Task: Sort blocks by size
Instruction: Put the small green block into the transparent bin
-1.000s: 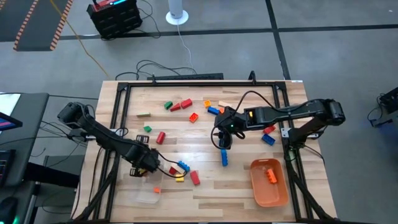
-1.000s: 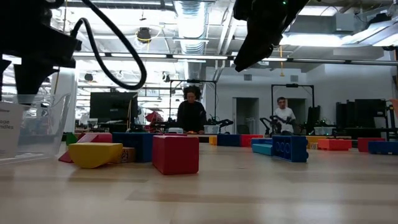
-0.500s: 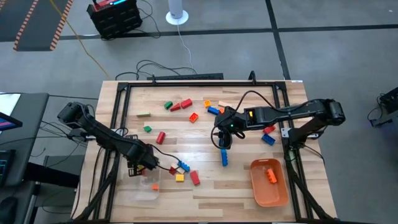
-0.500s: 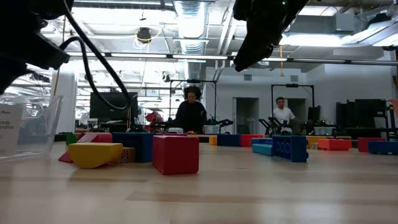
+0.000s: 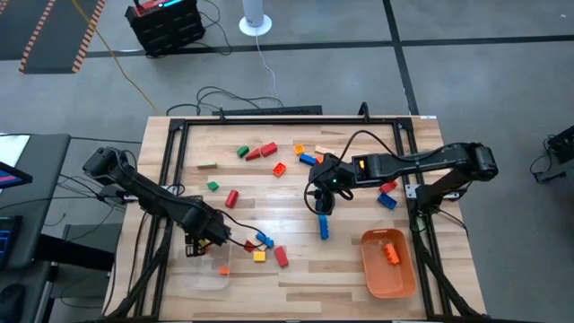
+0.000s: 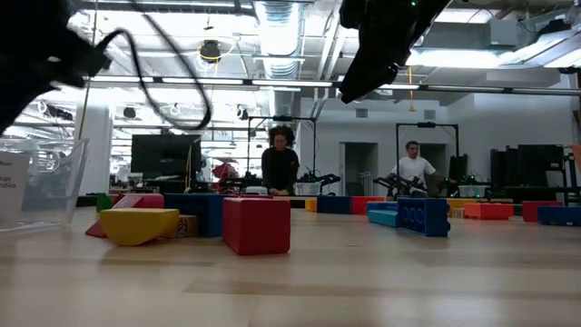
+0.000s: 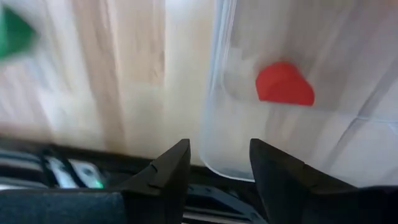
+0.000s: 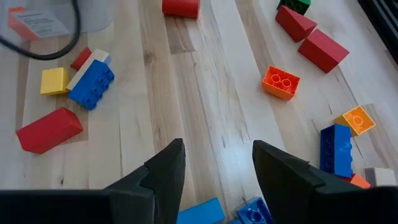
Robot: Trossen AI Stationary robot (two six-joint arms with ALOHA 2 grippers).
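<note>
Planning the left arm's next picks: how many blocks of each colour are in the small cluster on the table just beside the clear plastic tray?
Red plastic blocks: 2
Blue studded plastic brick: 1
Yellow plastic cube: 1
Tan plastic bar, lying against the blue one: 1
Total: 5
</note>
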